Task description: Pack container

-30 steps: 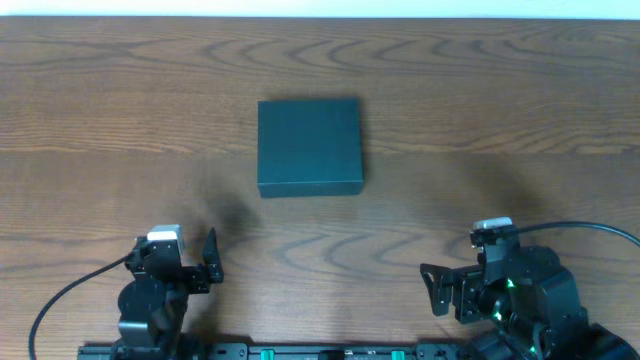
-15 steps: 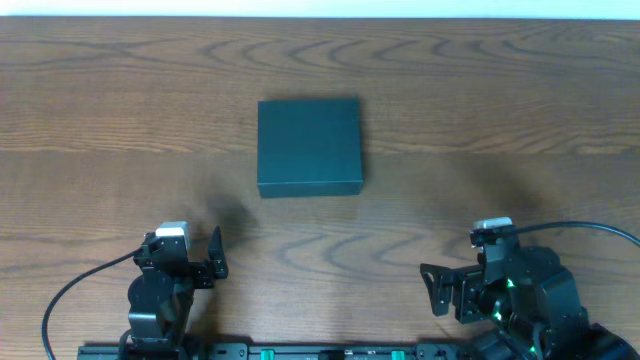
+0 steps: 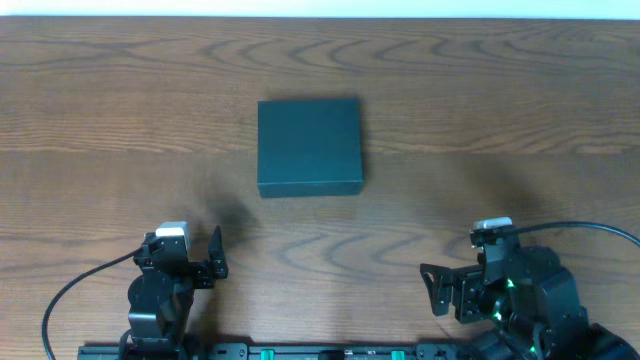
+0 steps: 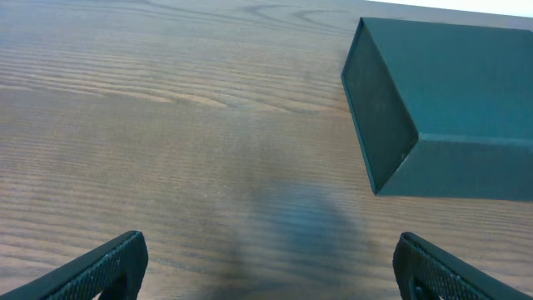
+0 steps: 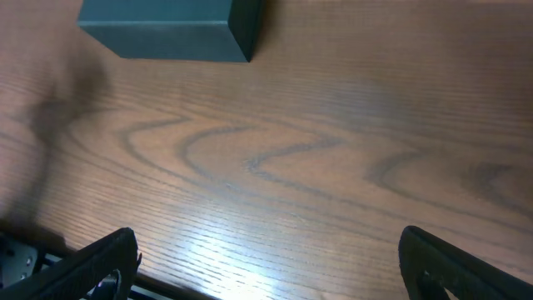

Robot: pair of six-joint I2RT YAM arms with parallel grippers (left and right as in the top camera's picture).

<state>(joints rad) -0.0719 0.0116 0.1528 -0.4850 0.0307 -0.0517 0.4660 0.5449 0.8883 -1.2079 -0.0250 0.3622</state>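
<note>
The box (image 3: 309,146) sits shut near the middle of the table (image 3: 520,100), lid flat. It lies ahead of me and between my two arms, well apart from both. From above I see only its dark top and a strip of the near wall. My left wrist camera shows a corner and two plain walls. No seam, tab or hinge shows in any view, so I cannot tell which edge lifts.

That is my first worry: if I pick the hinge side, I just pry against folded card and crease it. My second is sliding. The box looks like light cardboard on smooth wood with nothing behind it. If one finger pushes at the lid edge and nothing braces the box, I judge it skates away or spins instead of opening. A downward press on the lid could also dent it.

My left gripper (image 4: 266,271) is spread wide and empty, low over bare wood, with the box up and to the right in its view. My right gripper (image 5: 266,262) is also wide open and holds nothing, and the box sits at the top left of its view. Both reaches converge on one small target, so my arms could crowd each other there.

I see nothing to pack anywhere on the table.
</note>
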